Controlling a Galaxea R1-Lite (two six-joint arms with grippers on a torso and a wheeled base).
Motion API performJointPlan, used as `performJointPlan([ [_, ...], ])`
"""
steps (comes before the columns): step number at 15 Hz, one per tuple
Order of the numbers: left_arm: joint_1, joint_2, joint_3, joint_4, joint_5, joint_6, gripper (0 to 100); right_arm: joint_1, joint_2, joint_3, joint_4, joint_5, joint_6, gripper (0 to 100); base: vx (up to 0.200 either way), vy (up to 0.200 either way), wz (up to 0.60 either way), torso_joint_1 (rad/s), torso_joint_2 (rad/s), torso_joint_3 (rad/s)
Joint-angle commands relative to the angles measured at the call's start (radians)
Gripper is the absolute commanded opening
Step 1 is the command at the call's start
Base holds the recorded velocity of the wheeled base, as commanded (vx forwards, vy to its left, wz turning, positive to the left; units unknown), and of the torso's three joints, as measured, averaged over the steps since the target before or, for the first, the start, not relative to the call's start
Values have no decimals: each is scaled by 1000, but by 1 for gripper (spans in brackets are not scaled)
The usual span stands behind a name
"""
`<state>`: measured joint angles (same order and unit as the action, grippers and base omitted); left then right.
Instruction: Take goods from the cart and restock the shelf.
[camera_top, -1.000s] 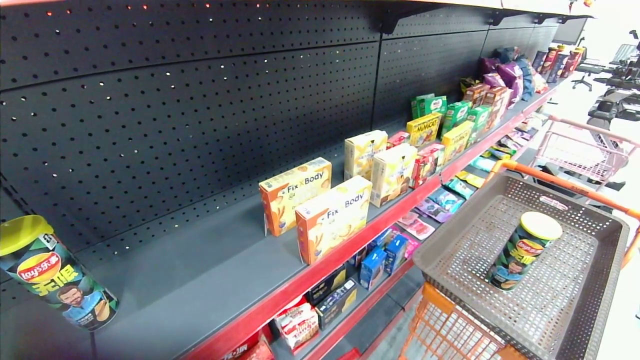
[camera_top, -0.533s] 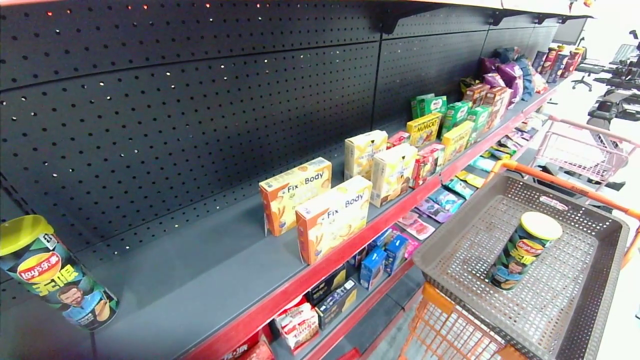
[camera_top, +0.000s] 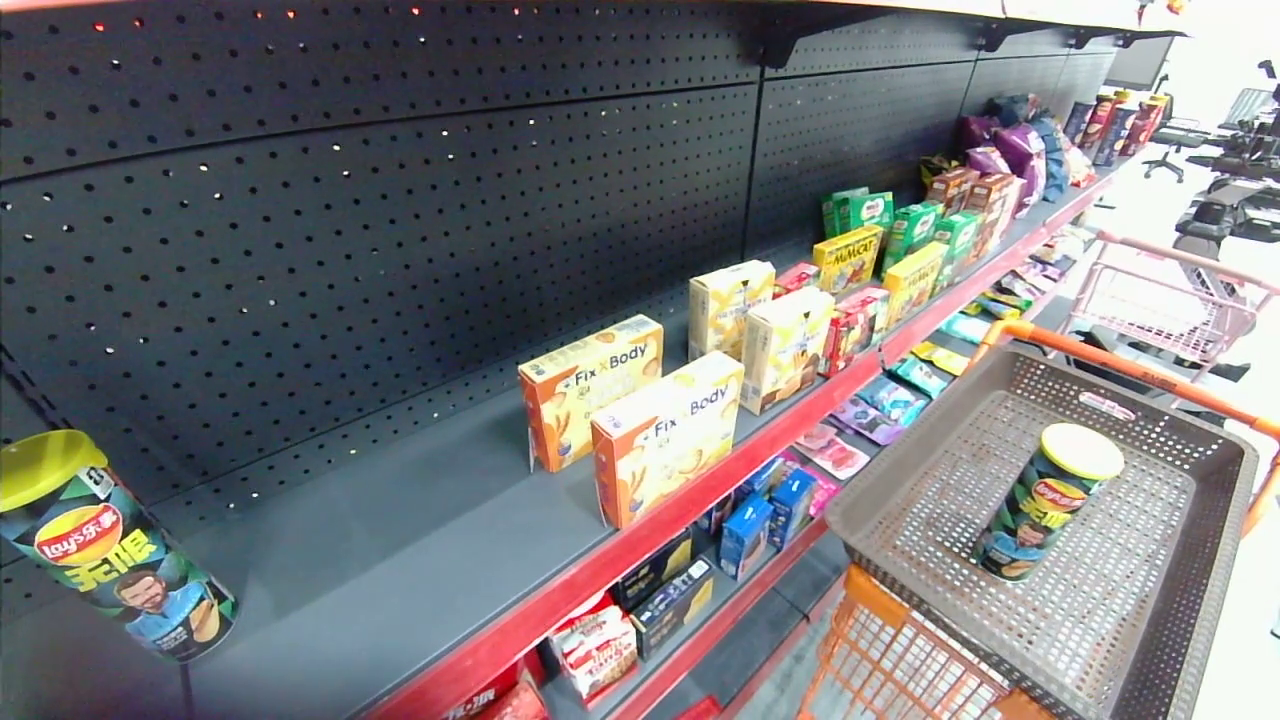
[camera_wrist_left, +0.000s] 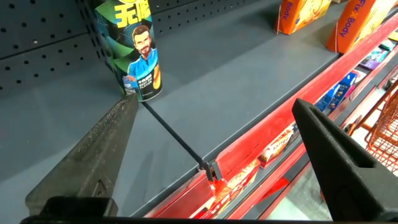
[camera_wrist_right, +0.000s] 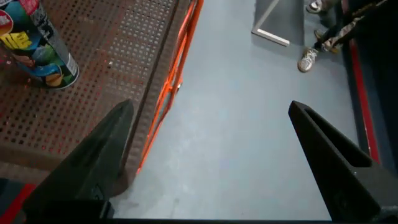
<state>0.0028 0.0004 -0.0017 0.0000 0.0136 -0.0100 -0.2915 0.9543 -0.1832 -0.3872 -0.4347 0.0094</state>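
Left gripper (camera_wrist_left: 214, 104) first: its fingers (camera_wrist_left: 93, 158) are spread wide with nothing between them. They hang just over the front of the shelf (camera_wrist_left: 249, 68), above the red edge strip (camera_wrist_left: 261, 140) and the thin wire divider (camera_wrist_left: 174, 134). One fingertip sits near the foot of the shelved chip can (camera_wrist_left: 132, 50), close but apart. That can stands upright at the left end of the grey shelf, near the black pegboard back (camera_top: 400, 200), and nothing is holding it.

Over to the right gripper (camera_wrist_right: 211, 107): its fingers (camera_wrist_right: 93, 162) are just as splayed and just as empty. It hangs over bare floor (camera_wrist_right: 236, 93) just beside the orange-framed cart (camera_wrist_right: 177, 74). The second chip can (camera_wrist_right: 37, 46) waits upright in the cart's perforated basket (camera_top: 1200, 600), off to one side of that gripper and not between its fingers.

And the change? Only the right gripper has moved, sinking a little. Across the last second the head view holds identical. The shelved can, the basket can and the orange snack boxes (camera_top: 630, 430) further along the shelf have not budged.

What it means, as I read it: one can looks delivered and let go, and one remains in the cart. This is a moment between deliveries, with both grippers free. The right gripper looks best placed for the next pickup, since it only has to swing across over the basket. Plenty of bare shelf lies between the shelved can and the boxes to take it.
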Motion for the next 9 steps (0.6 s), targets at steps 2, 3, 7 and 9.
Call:
performJointPlan([
  [2,0,0,0,0,0,-1,100,35,184,21,-96,8,3,100,0,0,0,0,0,0],
  [3,0,0,0,0,0,-1,100,60,190,22,-98,-3,1,100,0,0,0,0,0,0],
  [7,0,0,0,0,0,-1,100,57,193,53,-91,-119,-11,100,0,0,-150,-1,1,1],
  [9,0,0,0,0,0,-1,100,61,198,50,-91,-122,-17,100,0,0,-600,2,5,2],
])
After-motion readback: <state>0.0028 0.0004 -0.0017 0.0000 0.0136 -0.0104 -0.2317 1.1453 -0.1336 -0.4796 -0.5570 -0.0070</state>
